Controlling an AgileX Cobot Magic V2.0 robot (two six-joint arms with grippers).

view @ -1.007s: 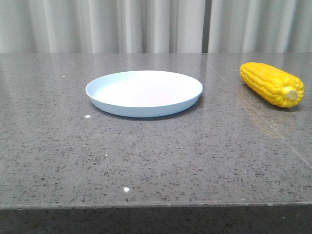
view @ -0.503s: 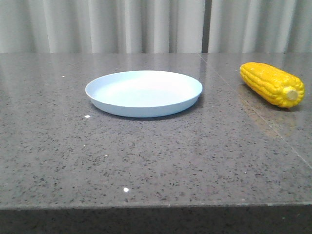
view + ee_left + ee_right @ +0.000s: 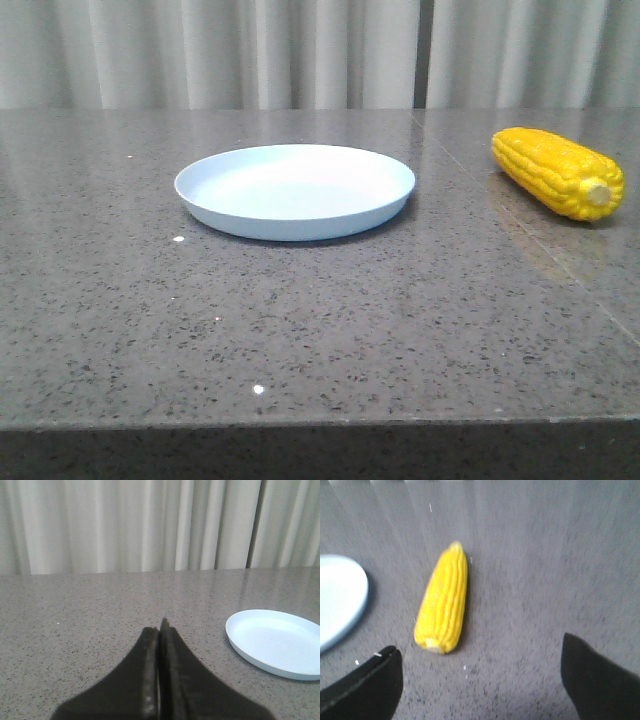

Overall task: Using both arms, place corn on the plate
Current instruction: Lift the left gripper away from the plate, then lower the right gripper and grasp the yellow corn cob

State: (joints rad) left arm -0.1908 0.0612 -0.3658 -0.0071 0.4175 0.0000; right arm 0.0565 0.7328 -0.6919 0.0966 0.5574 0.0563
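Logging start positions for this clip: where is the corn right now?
In the front view the corn lies on the table at the far right, apart from the plate on its left, stub end toward the camera.

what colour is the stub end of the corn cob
Pale cream-yellow, lighter than the bright yellow kernels of the ridged corn cob; it shows best in the front view.

Bright yellow on the corn [image 3: 556, 171], ribbed with kernel rows, paler at the stub end. Plain pale blue across the plate [image 3: 295, 190]; speckled grey on the table [image 3: 320, 320]. Off-white folds in the curtain [image 3: 250, 50]; black on the fingers [image 3: 145, 680].
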